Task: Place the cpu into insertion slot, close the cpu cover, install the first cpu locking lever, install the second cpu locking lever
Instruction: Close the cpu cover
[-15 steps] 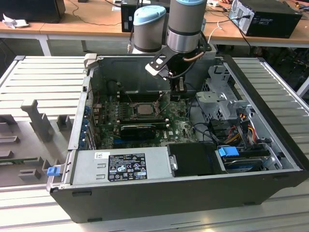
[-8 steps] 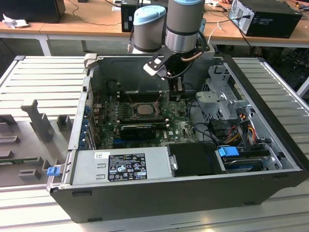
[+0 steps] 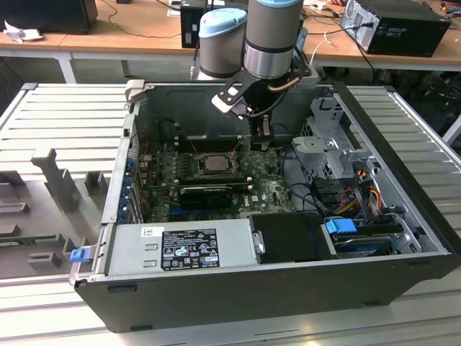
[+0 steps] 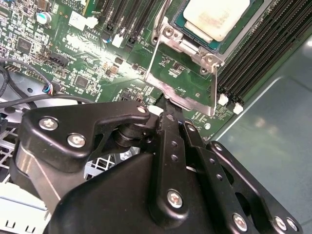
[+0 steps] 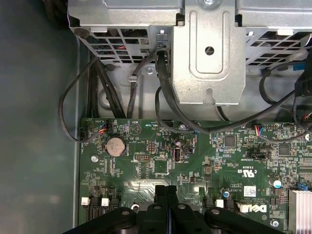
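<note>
Since the cpu [image 4: 217, 19], a small flat square chip with a pale silver-grey metal top, already lay seated in the insertion slot [image 3: 199, 166], a dark-framed square socket on the green circuit board [image 5: 146, 161], the step in hand appeared to be closing the cpu cover. That cover [image 4: 183, 96], a thin square metal frame plate with a large window, stood swung open away from the chip. It was hinged just beside the chip, and the board showed through its window.

In both wrist views the black two-fingered gripper [image 4: 165, 105] had its fingers pressed together with no gap between them, and they carried no loose part. Their tips sat at the cover's free edge, the side away from the hinge. Whether they touched that edge or pinched a lip of it could not be told.

In the exterior view the gripper hung inside the open dark computer case [image 3: 252, 299], near the socket and toward the exterior view's right.

Bringing the plate over would, by my reading, call for a steady push on that free edge along the hinge's arc. The window had to settle around the chip's top without scraping it or nudging the long black memory slots [image 4: 263, 53] close beside the socket.
</note>
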Controlling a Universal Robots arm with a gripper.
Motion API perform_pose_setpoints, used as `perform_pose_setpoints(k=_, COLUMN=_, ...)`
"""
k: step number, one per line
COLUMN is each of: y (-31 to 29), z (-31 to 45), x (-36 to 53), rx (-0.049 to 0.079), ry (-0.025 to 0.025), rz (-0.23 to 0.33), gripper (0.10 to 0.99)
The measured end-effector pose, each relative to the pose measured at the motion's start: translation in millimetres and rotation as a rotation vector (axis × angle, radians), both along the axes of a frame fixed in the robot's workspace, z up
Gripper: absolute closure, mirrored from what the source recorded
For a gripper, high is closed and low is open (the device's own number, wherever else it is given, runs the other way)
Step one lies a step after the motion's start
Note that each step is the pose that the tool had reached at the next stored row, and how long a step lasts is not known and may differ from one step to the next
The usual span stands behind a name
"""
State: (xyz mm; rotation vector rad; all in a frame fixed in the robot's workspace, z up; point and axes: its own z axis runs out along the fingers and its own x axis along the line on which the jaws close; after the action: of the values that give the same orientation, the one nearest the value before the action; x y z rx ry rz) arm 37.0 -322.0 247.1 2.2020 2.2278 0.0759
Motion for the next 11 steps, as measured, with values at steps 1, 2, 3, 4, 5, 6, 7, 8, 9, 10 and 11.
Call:
perform_pose_setpoints(k=1, y=0.0, z=0.0, x=-0.2, rx=0.000, ry=0.0000, rz=0.000, gripper=0.980)
perform_pose_setpoints(k=2, y=0.0, z=0.0, x=-0.4, rx=0.000, ry=0.0000, rz=0.000, gripper=0.980)
perform_pose_setpoints(k=3, y=0.0, z=0.0, x=-0.8, rx=0.000, ry=0.0000, rz=0.000, gripper=0.980)
perform_pose_setpoints(k=4, y=0.0, z=0.0, x=-1.3, rx=0.000, ry=0.0000, rz=0.000, gripper=0.980)
perform_pose_setpoints(k=5, y=0.0, z=0.0, x=-1.7, rx=0.000, ry=0.0000, rz=0.000, gripper=0.980)
perform_pose_setpoints(k=6, y=0.0, z=0.0, x=-2.1, rx=0.000, ry=0.0000, rz=0.000, gripper=0.980)
perform_pose_setpoints(k=7, y=0.0, z=0.0, x=-2.7, rx=0.000, ry=0.0000, rz=0.000, gripper=0.980)
perform_pose_setpoints(k=8, y=0.0, z=0.0, x=-3.0, rx=0.000, ry=0.0000, rz=0.000, gripper=0.980)
perform_pose_setpoints(k=9, y=0.0, z=0.0, x=-3.2, rx=0.000, ry=0.0000, rz=0.000, gripper=0.980)
perform_pose_setpoints(k=10, y=0.0, z=0.0, x=-3.8, rx=0.000, ry=0.0000, rz=0.000, gripper=0.980)
perform_pose_setpoints(k=11, y=0.0, z=0.0, x=-4.0, rx=0.000, ry=0.0000, rz=0.000, gripper=0.980)
